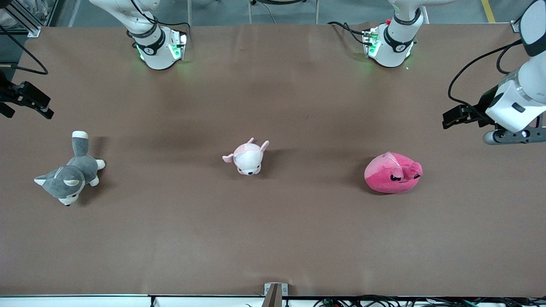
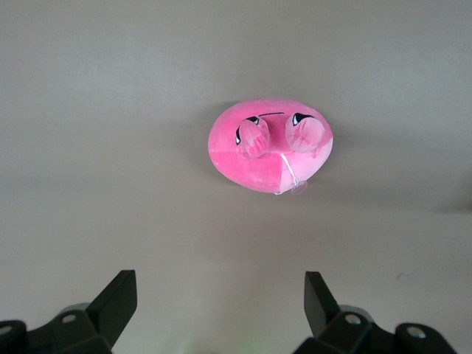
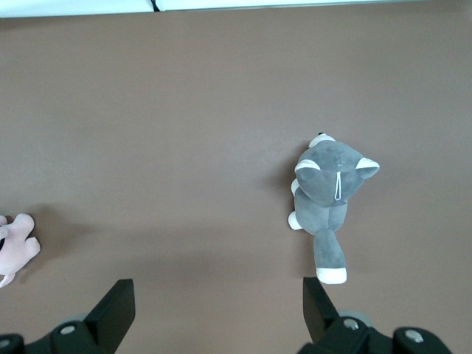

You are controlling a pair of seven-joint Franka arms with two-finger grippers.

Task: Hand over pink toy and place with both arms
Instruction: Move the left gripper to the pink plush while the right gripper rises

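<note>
Front view: pink toy [image 1: 392, 173] lying on table [image 1: 273, 238] toward left arm's end; left gripper [image 1: 458, 117] hanging above table edge, empty.

Left wrist view: fingers [image 2: 118, 299] spread wide; soft round body risking slipping.

Right wrist view: right gripper [image 3: 217, 306] open, waiting over grey dog [image 3: 328, 195]; wrong plush risk.

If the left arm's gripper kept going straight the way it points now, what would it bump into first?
Probably the pink toy: the left gripper, jaws open, looks toward it with only bare table between. Depth is unclear, so it might meet the table just short of it.
</note>
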